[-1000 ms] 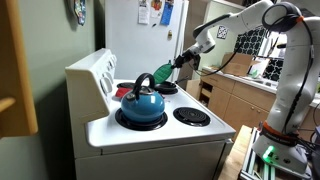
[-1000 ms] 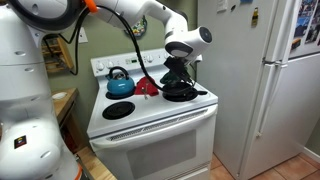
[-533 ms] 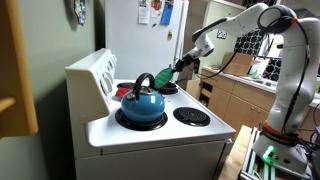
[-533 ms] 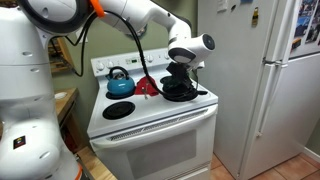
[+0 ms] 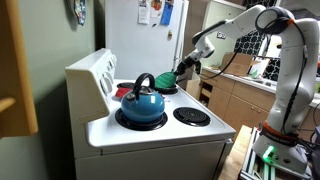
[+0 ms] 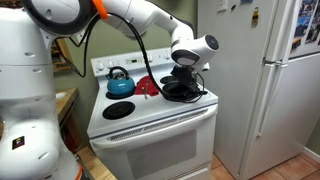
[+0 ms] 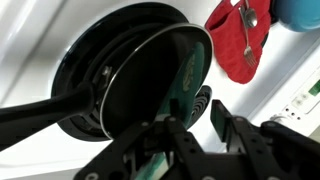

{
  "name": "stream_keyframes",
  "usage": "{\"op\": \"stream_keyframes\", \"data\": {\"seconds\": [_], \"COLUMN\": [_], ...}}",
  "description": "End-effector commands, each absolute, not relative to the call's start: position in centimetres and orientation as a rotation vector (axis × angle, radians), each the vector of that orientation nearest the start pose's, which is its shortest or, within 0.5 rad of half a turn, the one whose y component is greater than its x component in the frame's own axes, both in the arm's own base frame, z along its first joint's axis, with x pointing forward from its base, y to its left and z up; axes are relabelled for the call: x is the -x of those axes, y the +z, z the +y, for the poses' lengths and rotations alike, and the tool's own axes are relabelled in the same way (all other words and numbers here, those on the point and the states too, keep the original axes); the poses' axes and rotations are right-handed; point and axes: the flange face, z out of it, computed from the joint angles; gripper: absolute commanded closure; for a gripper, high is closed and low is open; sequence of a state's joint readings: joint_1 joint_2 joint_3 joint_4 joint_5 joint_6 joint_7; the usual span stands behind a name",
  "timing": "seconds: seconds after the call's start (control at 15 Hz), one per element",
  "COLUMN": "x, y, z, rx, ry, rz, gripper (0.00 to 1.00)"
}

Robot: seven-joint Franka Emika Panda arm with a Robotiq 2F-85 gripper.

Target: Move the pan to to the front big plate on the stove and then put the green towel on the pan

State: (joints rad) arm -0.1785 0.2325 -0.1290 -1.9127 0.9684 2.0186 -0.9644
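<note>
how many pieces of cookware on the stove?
2. Blue kettle on a rear burner; black pan on another burner, beside the red cloth.

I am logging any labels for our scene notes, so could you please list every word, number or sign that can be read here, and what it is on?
None is legible.
Papers on the fridge: print too blurred.
Stove back panel: markings too small.
Square tag on the wall: black-and-white pattern, no characters.
Green towel in the gripper, pan: no lettering seen.
</note>
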Motion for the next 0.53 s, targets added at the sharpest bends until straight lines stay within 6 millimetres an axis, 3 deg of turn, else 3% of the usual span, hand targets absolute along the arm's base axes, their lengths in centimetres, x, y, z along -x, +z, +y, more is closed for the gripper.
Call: {"op": "stream_keyframes", "data": {"seconds": [0.0,0.07,0.27,0.47], "x": [-59.3,-59.2,-59.0,-59.1], "y": [37.8,37.6,37.1,36.7], "z": [-14.0,-14.0,-13.9,-13.7], "rx": [2.440,2.456,2.499,2.533], "ry": [-0.473,-0.461,-0.434,-0.424], "rz": [-0.235,-0.250,-0.294,-0.322], "gripper": [0.41,0.40,0.17,0.29]}}
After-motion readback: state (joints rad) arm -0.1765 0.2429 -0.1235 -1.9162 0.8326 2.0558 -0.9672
